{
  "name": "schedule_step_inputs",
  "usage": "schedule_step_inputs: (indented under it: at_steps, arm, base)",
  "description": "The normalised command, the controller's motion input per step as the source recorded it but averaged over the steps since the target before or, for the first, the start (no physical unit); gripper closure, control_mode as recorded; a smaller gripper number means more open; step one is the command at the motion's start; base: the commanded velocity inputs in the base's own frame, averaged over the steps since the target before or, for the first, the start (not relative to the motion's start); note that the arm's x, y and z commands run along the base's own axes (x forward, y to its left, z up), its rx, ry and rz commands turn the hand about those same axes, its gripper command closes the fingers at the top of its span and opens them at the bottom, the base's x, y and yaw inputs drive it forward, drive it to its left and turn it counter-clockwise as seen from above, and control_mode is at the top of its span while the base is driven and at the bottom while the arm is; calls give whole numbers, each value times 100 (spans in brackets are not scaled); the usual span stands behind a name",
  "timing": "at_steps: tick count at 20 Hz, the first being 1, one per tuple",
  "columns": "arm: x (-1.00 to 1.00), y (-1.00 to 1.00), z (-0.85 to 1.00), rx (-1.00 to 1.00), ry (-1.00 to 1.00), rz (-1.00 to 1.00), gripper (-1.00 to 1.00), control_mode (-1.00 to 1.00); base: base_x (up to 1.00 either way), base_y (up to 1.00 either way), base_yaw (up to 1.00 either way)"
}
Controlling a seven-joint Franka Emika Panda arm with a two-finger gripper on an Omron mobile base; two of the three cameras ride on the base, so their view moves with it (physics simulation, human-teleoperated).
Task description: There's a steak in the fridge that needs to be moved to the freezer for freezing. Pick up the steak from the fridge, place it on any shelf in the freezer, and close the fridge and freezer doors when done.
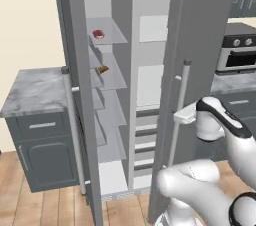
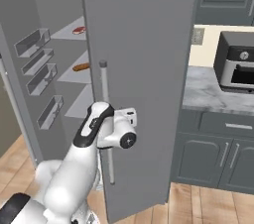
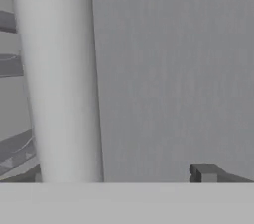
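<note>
The steak (image 1: 98, 33) (image 2: 78, 30) lies flat on an upper glassy shelf (image 1: 111, 35) of the freezer (image 1: 107, 100), whose door (image 1: 75, 70) stands wide open at the left. The fridge door (image 1: 200, 45) (image 2: 139, 59) is swung partway, its outer face toward me, and covers most of the white-shelved fridge (image 1: 150, 85). My gripper (image 1: 180, 115) (image 2: 130, 115) (image 3: 119, 176) is open at that door's silver handle (image 1: 182, 110) (image 2: 105, 119) (image 3: 59, 79). In the hand view the bar stands just inside the left fingertip, and the right fingertip (image 3: 203, 172) faces the plain door face.
A tiny orange-brown item (image 1: 103, 69) (image 2: 81, 67) sits on a lower freezer shelf. The freezer door carries several bins (image 2: 37, 69). A grey cabinet with a marble top (image 1: 35, 90) stands at the left; a counter (image 2: 213, 94) with an oven (image 2: 238, 67) is at the right.
</note>
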Motion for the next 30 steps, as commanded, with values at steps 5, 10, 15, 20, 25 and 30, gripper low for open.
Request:
schedule_step_inputs:
  at_steps: [5, 10, 15, 20, 25, 30]
  arm:
    - [72, 44, 0, 0, 6, 0, -100, -100]
    - [67, 52, 0, 0, 4, -1, -100, -100]
    - [67, 34, 0, 0, 1, -2, -100, -100]
    - [72, 7, 0, 0, 0, -1, -100, -100]
    - [94, 0, 0, 0, 0, 0, -100, -100]
    - [99, 0, 1, 0, 0, 0, -100, -100]
  base:
    - [0, 0, 0]
    - [0, 0, 0]
    - [0, 0, 0]
    - [0, 0, 0]
    - [0, 0, 0]
    - [0, 0, 0]
